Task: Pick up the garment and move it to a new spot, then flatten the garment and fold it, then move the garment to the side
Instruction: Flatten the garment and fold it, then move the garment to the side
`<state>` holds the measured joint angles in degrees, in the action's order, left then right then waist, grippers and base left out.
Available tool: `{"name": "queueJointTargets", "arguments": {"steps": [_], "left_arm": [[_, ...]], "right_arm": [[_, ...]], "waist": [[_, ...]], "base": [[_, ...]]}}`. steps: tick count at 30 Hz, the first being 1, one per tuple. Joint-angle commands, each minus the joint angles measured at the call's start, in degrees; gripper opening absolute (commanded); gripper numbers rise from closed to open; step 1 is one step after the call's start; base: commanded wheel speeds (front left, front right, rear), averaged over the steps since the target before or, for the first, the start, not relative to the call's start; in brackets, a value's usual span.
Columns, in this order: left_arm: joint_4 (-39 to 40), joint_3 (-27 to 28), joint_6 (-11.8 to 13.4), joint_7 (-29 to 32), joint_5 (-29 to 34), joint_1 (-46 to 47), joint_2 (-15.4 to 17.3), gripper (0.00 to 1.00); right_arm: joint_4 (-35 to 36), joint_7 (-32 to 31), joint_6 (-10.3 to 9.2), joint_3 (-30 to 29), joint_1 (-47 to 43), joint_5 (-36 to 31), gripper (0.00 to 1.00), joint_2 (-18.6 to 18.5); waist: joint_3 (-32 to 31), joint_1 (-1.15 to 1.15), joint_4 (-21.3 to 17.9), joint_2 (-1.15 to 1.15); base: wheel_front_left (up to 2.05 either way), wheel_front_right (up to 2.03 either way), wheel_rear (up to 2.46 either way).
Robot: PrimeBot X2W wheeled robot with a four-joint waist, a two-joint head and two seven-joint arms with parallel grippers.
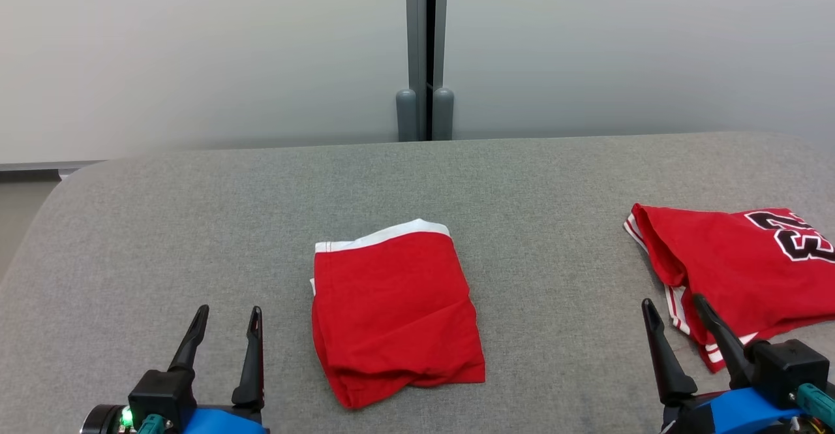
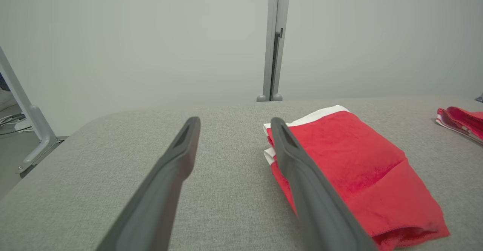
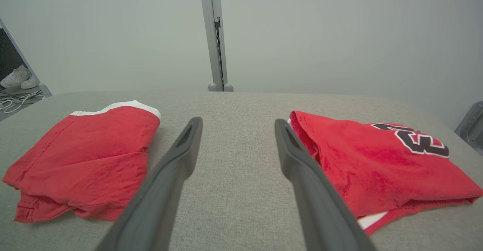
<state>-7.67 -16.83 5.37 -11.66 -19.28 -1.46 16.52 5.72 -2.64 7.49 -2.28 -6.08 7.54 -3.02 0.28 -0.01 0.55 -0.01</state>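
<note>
The left claw [image 1: 229, 310] and the right claw [image 1: 672, 301] both stand apart and hold nothing. The folded jersey [image 1: 737, 264] lies at the 3 o'clock side of the desk [image 1: 196, 212], just beside the right claw at its 1 o'clock; it seems already put aside. The red shorts [image 1: 394, 310] lie in the middle, with their long axis from 12 to 6 o'clock, at 2 o'clock from the nearer left claw.

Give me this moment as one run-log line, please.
left gripper: open, empty | right gripper: open, empty | numbered jersey: folded, right side | red garment: folded, centre
</note>
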Motion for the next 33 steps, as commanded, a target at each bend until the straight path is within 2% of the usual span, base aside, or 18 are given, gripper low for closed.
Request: {"name": "queueJointTargets", "arguments": {"steps": [1,10,25,31,33], "left_arm": [[0.19,0.05,0.22,0.24,-0.32,-0.82,0.34,1.00],[0.19,0.20,0.68,0.75,-1.03,-1.84,0.71,1.00],[0.74,0.06,1.23,0.72,-1.31,-0.52,1.49,1.00],[1.52,-0.16,1.06,0.25,-0.82,1.53,1.57,1.00],[2.01,-0.28,0.83,-0.23,-0.50,3.15,1.61,1.00]], "right_arm": [[0.77,-0.33,0.01,-0.07,-1.09,-0.30,1.00,0.07],[4.37,-2.09,0.01,-0.44,-3.21,-0.09,1.00,0.12],[4.12,-2.00,0.01,-0.99,-2.63,0.38,1.00,0.14],[3.62,-2.18,0.01,-0.36,-1.41,0.73,1.00,0.13],[1.32,-1.79,0.01,1.22,0.98,1.22,1.00,0.15]], "waist": [[-0.41,0.01,-0.34,0.01],[-1.02,0.01,-0.59,0.01],[-0.67,0.01,-0.81,0.01],[1.57,0.01,0.52,0.01],[3.98,0.01,1.86,0.01]], "base": [[0.00,0.00,0.00],[0.00,0.00,0.00],[0.00,0.00,0.00],[0.00,0.00,0.00],[0.00,0.00,0.00]]}}
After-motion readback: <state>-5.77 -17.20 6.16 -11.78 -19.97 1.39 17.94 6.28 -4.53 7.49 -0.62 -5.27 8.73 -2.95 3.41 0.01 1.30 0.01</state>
